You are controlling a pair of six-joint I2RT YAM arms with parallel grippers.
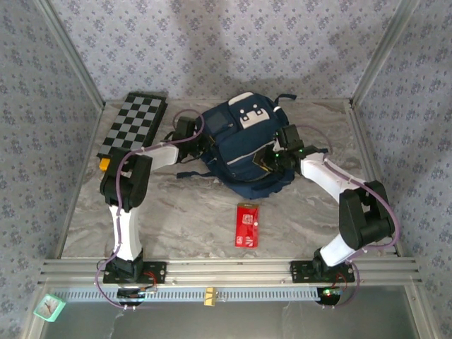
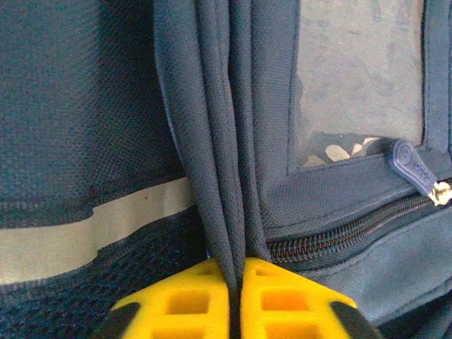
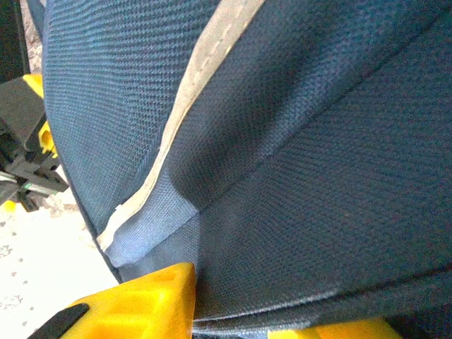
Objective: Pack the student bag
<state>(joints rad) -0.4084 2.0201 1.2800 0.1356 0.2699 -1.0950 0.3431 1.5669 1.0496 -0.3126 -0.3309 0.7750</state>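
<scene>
The large navy-blue fabric student bag [image 1: 240, 145] lay flat in the upper middle of the overhead frame. Its white-patched end pointed to the top edge, so its long axis ran roughly top to bottom. It sat directly between the two pincers, and the coming move seemed to turn on that placing.

The left gripper [image 1: 192, 133] was on the bag's left flank. In the left wrist view, the left gripper [image 2: 235, 282] had its yellow fingers [image 2: 187, 300] pressed together on an upright fold of the navy cloth. A dark zipper [image 2: 339, 240] ran off toward the right edge, just beside the fold.

The right gripper [image 1: 272, 159] met the bag's right flank. In its own wrist view, the right gripper [image 3: 240, 321] had bag cloth filling the gap between its yellow fingers [image 3: 148, 304], so it appeared to be nipping a layer there.

With a pinch on each flank, pulling the two apart would probably spread the bag's mouth.

A flat red rectangular packet [image 1: 247, 224] lay below the bag and apart from it, its long axis also running top to bottom. It lay nearer the right gripper than the left.

A black-and-white chessboard [image 1: 134, 126] lay at the upper left.
</scene>
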